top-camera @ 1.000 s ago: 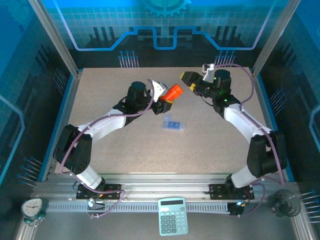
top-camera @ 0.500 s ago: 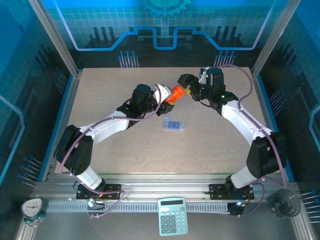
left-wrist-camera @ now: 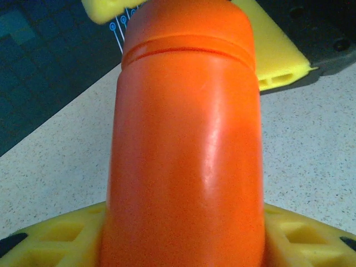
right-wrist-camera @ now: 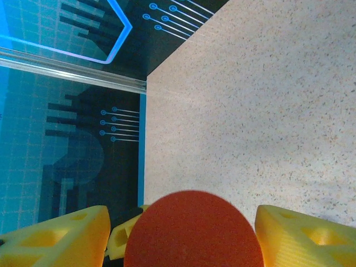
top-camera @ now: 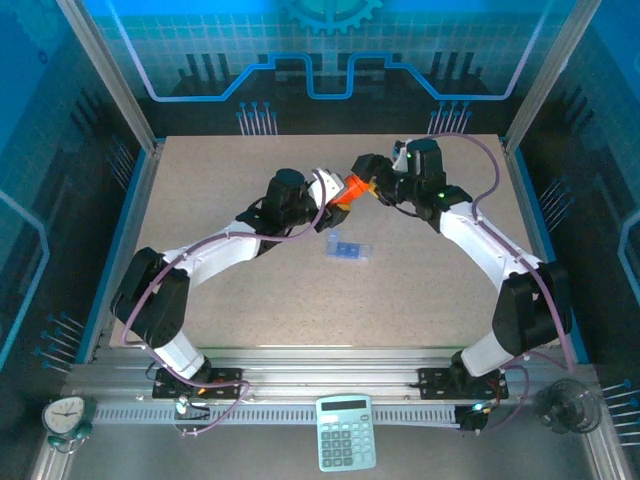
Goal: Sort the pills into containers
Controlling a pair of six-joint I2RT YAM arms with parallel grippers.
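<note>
Now | left tool (top-camera: 337,193) clamps orange bottle (left-wrist-camera: 186,156) | right tool (top-camera: 366,186) astride cap (right-wrist-camera: 193,231), grip unclear | pill box (top-camera: 349,249) apart, toward the bases

No legible text or numbers.

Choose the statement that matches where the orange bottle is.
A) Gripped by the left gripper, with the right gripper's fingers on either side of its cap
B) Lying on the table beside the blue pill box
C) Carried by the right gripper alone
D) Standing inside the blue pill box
A: the left gripper clamps the orange bottle off the table, and the right gripper straddles its cap.
</note>
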